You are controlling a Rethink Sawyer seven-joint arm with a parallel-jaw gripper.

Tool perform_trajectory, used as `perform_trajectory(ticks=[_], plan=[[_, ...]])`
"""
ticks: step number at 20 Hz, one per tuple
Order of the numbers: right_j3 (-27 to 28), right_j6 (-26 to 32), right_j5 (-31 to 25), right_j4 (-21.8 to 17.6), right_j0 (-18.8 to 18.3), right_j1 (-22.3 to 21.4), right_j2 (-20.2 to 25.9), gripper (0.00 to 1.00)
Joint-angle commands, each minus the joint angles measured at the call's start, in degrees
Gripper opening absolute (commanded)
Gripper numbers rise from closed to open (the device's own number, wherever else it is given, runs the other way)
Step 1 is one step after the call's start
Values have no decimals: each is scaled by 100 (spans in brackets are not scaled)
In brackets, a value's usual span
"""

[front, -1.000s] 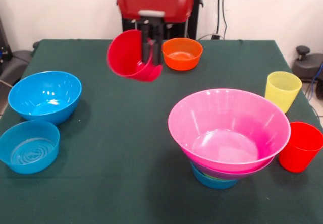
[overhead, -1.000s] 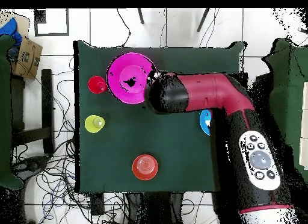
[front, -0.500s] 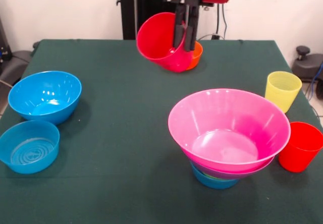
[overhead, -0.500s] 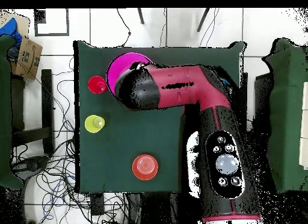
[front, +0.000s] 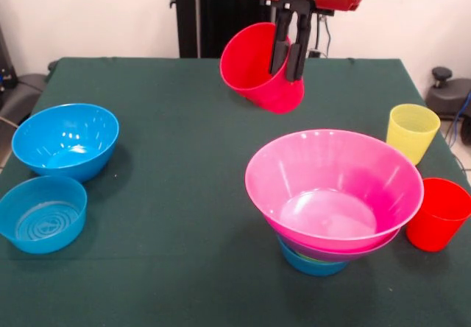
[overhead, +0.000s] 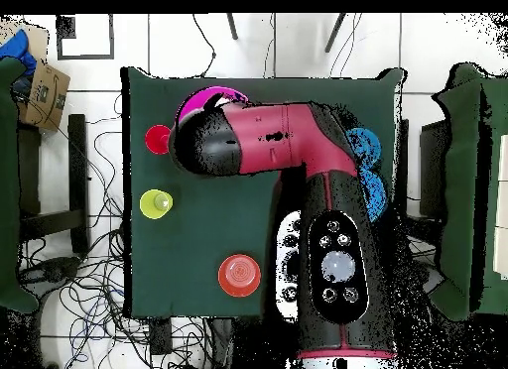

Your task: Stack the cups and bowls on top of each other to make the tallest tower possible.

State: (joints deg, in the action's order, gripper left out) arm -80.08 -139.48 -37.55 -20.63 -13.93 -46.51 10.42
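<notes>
Hanging tilted from the tool (front: 291,51), a glossy red cup (front: 261,68).

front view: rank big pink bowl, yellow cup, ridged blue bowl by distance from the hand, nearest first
From the hand, shut on a red cup:
1. Big pink bowl, just below it in the picture.
2. Yellow cup, toward the right edge.
3. Ridged blue bowl, low at the left edge.

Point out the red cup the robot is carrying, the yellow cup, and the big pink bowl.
carried red cup (front: 254,73), front view, inner wall.
yellow cup (front: 412,132), front view, outer side.
big pink bowl (front: 333,216), front view, inside bottom.
</notes>
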Motion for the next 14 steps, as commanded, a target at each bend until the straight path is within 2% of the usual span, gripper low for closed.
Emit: perform_trajectory(ticks=[1,5,14], plan=[[485,-1569,365,70,414,883,-554,0],[865,-1823,563,104,690,1345,-781,0],[1173,-2104,818,517,1089,1817,-1120,0]])
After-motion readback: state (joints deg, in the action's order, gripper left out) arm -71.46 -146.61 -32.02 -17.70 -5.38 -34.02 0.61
